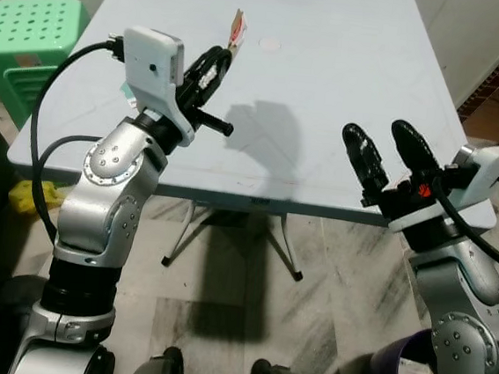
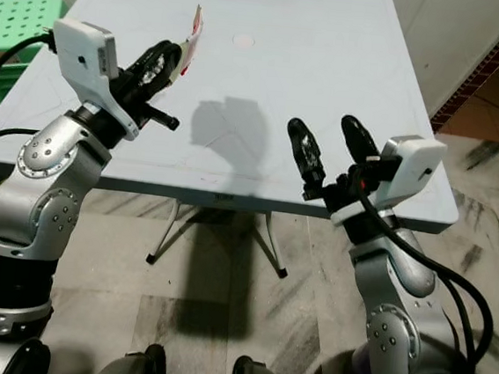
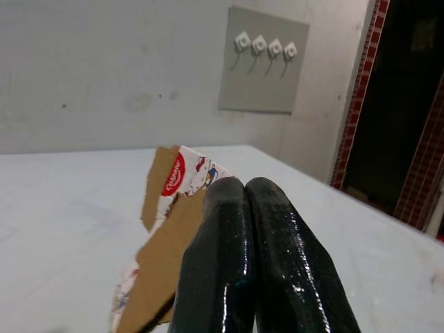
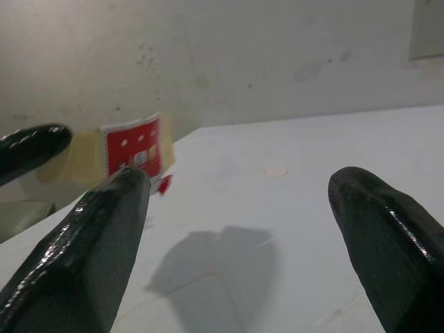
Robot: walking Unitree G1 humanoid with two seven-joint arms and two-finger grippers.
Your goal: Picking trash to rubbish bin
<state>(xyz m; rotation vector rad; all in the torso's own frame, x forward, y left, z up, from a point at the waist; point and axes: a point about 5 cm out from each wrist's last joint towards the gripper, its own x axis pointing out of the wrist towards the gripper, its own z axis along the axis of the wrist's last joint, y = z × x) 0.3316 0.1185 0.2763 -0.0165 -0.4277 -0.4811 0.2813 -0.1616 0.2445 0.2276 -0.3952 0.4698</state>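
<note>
Nearest, down by the robot's right side on the marble floor: a dark purple rubbish bin (image 1: 409, 366), rim partly hidden behind the right arm, something pale inside. Likely the drop-off point.

Next, at the near edge of the counter (image 2: 330, 89): right claw (image 1: 384, 152) raised just over the near right corner, fingers spread wide, nothing between them. On the move.

Further in, over the near left part of the counter: left claw (image 1: 215, 64) lifted clear of the surface, fingers pressed tight together on a torn piece of printed carton (image 3: 163, 236). Brown card on the inner face, white and red print on the outer; ragged edge, sticking up beyond the fingertips toward the far end. Casts a shadow on the counter below, so evidently held in the air, not resting.

Handling, as a judgement: very light, thin, fairly stiff but bendable card; not fragile, not slippery against the black pads. Pinched near its lower edge, so liable to flap or pivot during a swing; a bite deeper into the sheet would be steadier.

Farther along the counter's middle: a small pale round spot (image 1: 269, 43), flat, too faint to identify.

Beyond the left edge: a green plastic stool (image 1: 30, 29) on the floor.
</note>
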